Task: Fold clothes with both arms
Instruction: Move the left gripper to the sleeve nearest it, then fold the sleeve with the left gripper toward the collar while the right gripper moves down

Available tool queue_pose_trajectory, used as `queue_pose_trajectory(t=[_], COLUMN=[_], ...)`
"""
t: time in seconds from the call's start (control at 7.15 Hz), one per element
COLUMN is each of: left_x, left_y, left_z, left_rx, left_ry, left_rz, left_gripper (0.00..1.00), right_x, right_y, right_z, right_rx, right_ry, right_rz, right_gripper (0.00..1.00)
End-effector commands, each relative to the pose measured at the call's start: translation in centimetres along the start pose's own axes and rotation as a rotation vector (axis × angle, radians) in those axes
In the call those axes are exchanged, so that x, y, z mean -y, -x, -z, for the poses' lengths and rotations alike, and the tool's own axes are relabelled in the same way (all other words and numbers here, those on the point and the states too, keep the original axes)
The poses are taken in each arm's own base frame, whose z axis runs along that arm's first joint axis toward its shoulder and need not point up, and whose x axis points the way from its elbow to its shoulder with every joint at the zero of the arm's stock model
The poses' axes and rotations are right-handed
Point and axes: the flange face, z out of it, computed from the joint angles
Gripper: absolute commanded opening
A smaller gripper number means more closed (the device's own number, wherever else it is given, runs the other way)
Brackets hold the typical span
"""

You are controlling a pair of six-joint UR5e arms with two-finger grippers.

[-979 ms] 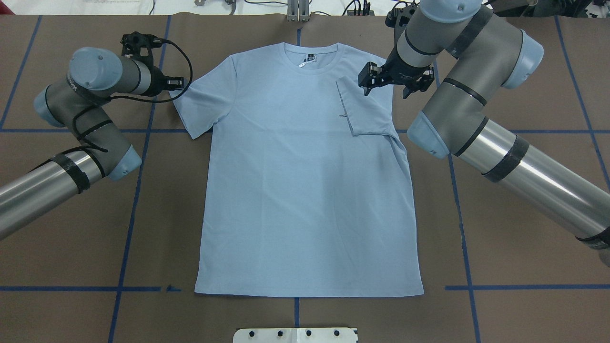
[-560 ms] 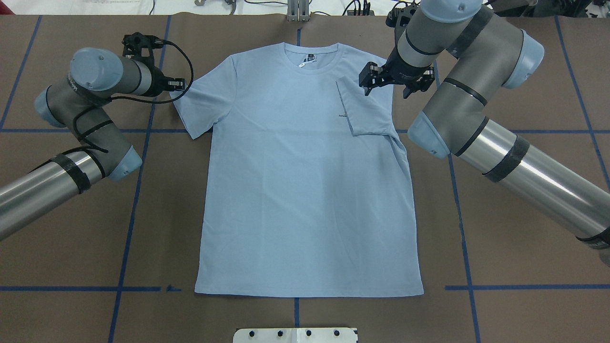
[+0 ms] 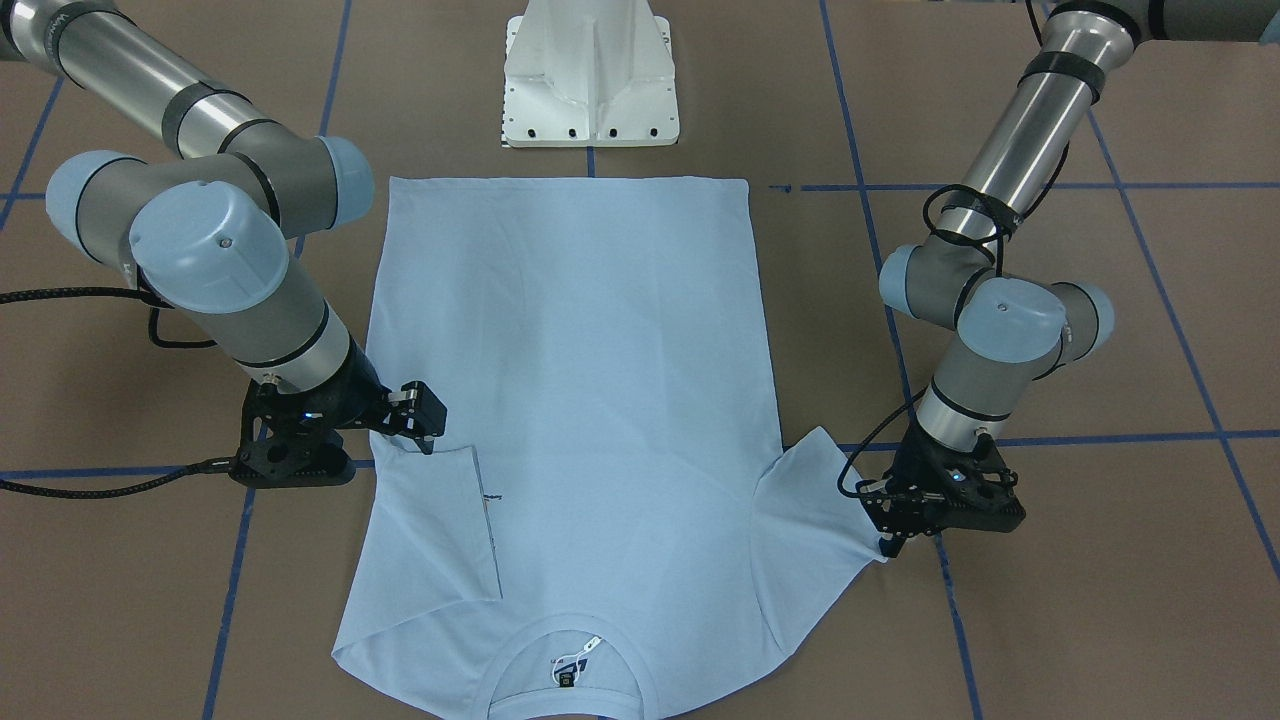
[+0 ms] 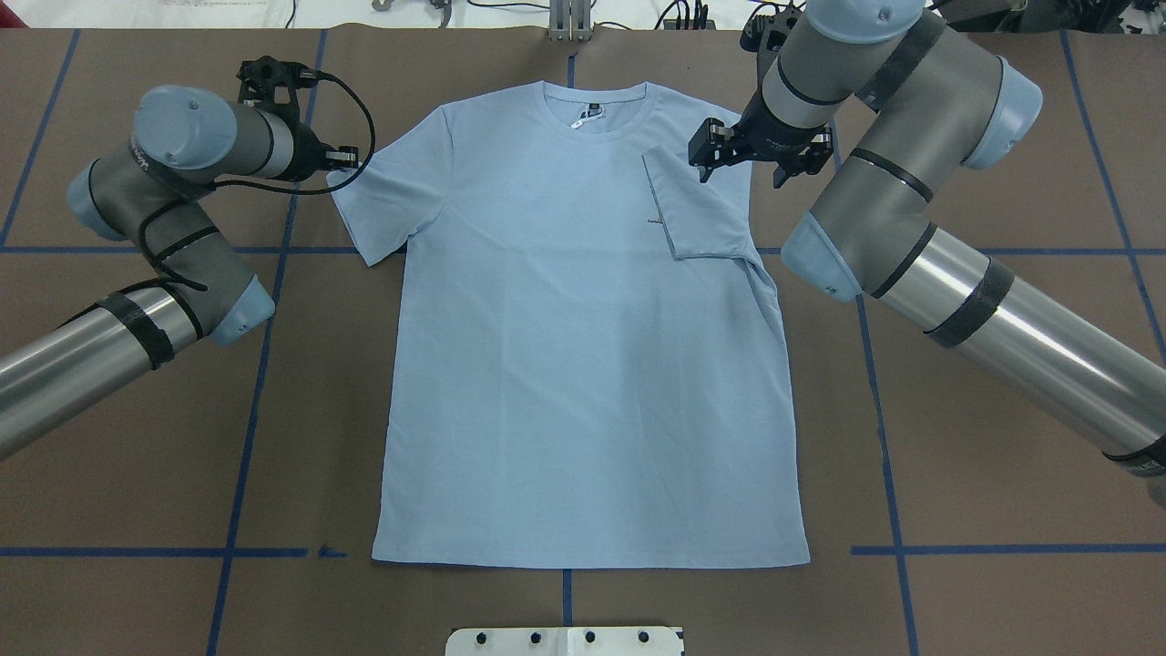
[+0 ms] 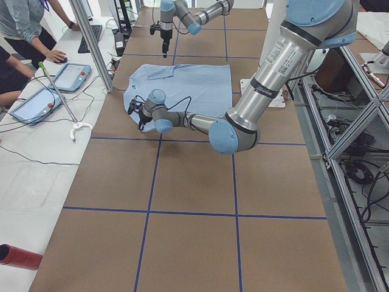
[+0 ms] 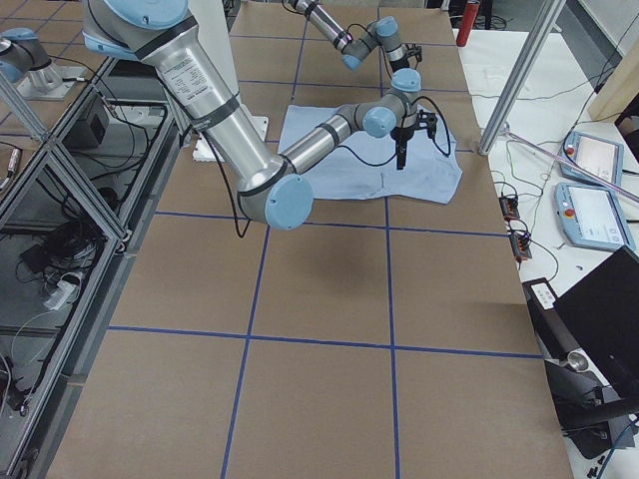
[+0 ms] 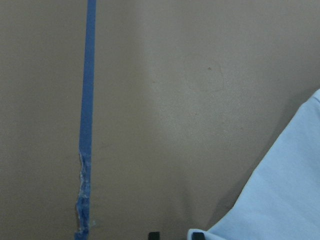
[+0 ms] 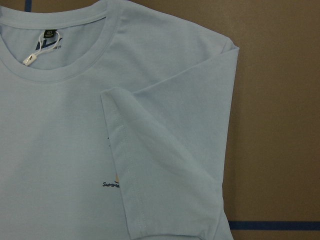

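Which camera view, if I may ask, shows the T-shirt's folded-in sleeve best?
The right wrist-mounted view: the folded sleeve fills the frame, hem stitching clear. Overhead and front-facing views show it smaller, near the right gripper; side views show it tiny; the left wrist view misses it.

Bright, even overhead light — soft shadows, sharp focus

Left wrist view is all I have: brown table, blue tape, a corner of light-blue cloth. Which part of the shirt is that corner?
Observer: It is the hem corner of the left-side sleeve, which lies spread flat, with the left claw right at its edge.
Operator: And the sleeve on the other side?
Observer: The right-side sleeve is folded in over the chest of the T-shirt.
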Motion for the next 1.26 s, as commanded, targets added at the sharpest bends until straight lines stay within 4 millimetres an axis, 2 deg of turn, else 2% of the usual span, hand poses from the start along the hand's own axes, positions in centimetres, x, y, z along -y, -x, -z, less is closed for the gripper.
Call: queue_pose_trajectory(t=[0.0,0.14,0.28,0.42,0.56,0.7,0.84,1.12], left_x=[1.1,0.2,-0.6,-0.8,1.0,2.2,3.2,3.5], left_y=[-2.9,-5.5,-10.0,-15.8,-21.7,-24.5,-26.0,-26.2], left_z=[2.4,2.9,2.6,1.4,0.0,-1.4,-1.8,-1.7], left_rx=[0.025,0.041,0.014,0.020,0.050,0.072,0.083,0.080], left_ry=[0.018,0.050,0.065,0.090,0.063,0.059,0.055,0.039], left_rz=[0.021,0.096,0.188,0.222,0.254,0.283,0.285,0.285], left_gripper=[0.00,0.00,0.00,0.00,0.00,0.00,0.00,0.00], right_x=[0.2,0.2,0.2,0.3,0.3,0.3,0.2,0.2], right_y=[-0.2,-0.2,-0.3,-0.7,-0.6,-0.6,-0.8,-0.9], right_z=[0.1,0.1,0.0,0.0,0.0,0.0,-0.1,-0.2], right_rx=[-0.002,-0.001,-0.002,-0.005,-0.003,-0.003,-0.006,-0.008], right_ry=[-0.002,-0.003,-0.002,-0.001,-0.002,-0.002,0.000,0.001], right_rz=[0.000,0.001,0.005,0.005,0.004,0.005,0.003,0.000], right_gripper=[1.00,1.00,1.00,1.00,1.00,1.00,1.00,1.00])
